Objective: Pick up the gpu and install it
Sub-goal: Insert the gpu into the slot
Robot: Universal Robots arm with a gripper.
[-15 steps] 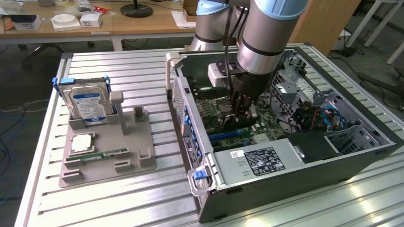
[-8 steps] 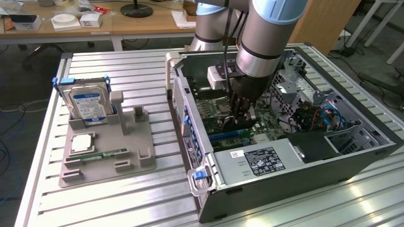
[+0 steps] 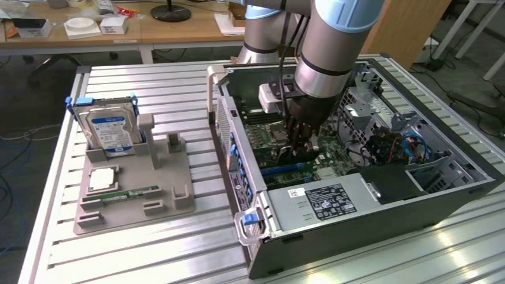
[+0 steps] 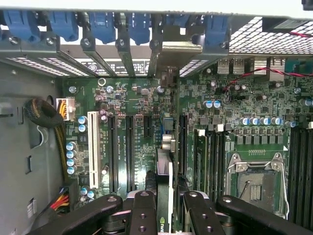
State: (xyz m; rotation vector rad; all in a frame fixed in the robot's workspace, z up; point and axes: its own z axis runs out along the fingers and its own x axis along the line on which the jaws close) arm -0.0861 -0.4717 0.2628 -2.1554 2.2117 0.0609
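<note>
The gpu shows edge-on in the wrist view as a thin card standing upright over the green motherboard, its metal bracket up against the case's rear slot openings. My gripper is shut on the card, one black finger on each side of it. In the exterior view my gripper reaches down into the open computer case, and the dark gpu hangs just above the blue expansion slots.
A grey holder at the exterior view's left carries a silver hard drive, a processor chip and a green memory stick. Inside the case are the processor socket, a white slot, cables and drive cages.
</note>
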